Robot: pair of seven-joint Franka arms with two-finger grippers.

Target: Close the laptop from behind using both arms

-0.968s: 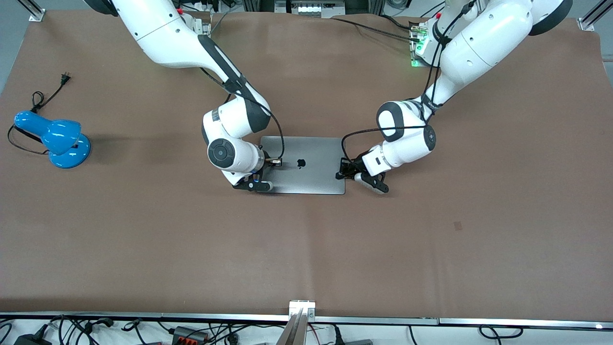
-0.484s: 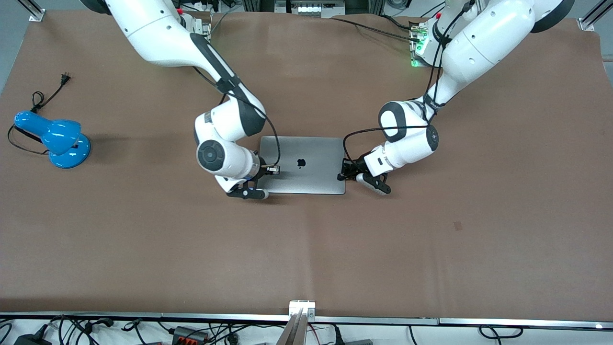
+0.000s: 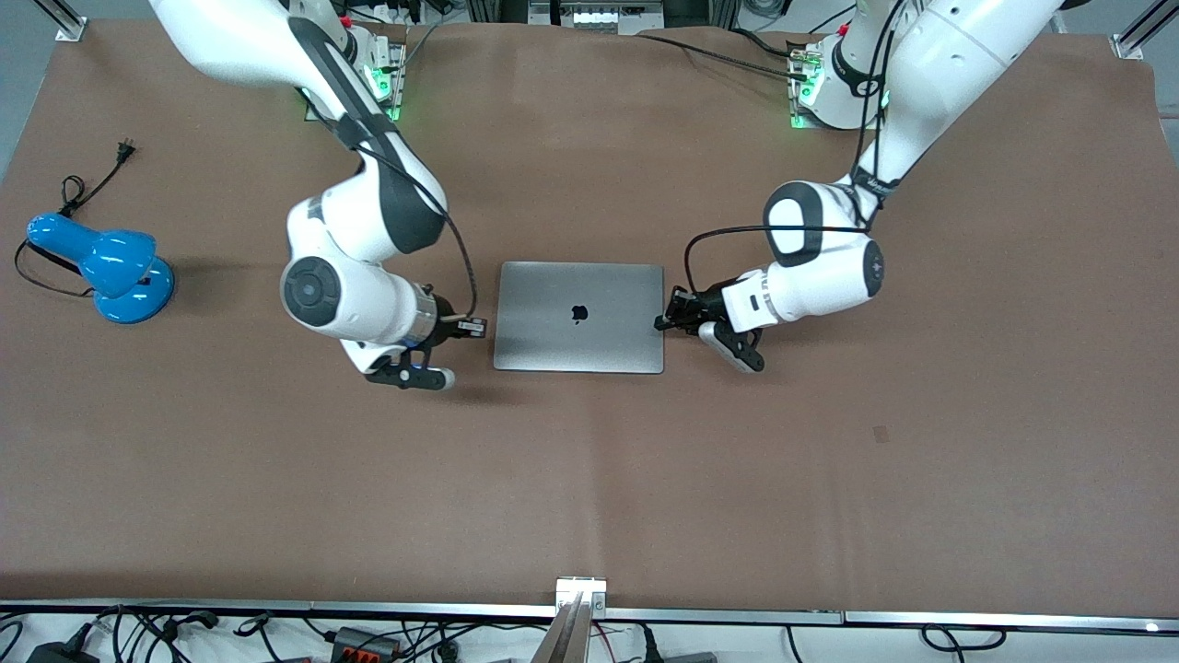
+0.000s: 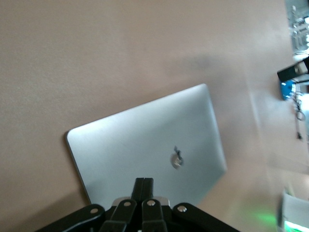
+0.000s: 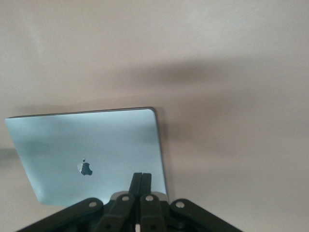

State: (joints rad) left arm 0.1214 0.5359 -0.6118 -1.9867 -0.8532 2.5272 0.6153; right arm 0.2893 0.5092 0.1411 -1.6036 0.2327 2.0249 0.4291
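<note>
The silver-grey laptop (image 3: 579,316) lies closed and flat on the brown table, lid up with its dark apple logo showing. My right gripper (image 3: 461,328) is shut and empty, just off the laptop's edge toward the right arm's end of the table. My left gripper (image 3: 668,315) is shut and empty, right at the laptop's edge toward the left arm's end. In the left wrist view the shut fingers (image 4: 144,182) point at the lid (image 4: 149,150). In the right wrist view the shut fingers (image 5: 141,179) point at the lid's corner (image 5: 91,154).
A blue desk lamp (image 3: 101,265) with a black cord stands near the right arm's end of the table. The arm bases with green lights (image 3: 811,87) stand along the table's top edge. A metal rail (image 3: 580,589) runs along the edge nearest the front camera.
Both grippers have risen off the closed lid, the right one also drawing back toward its own arm's end of the table; the right arm moved more. The laptop has not moved.
</note>
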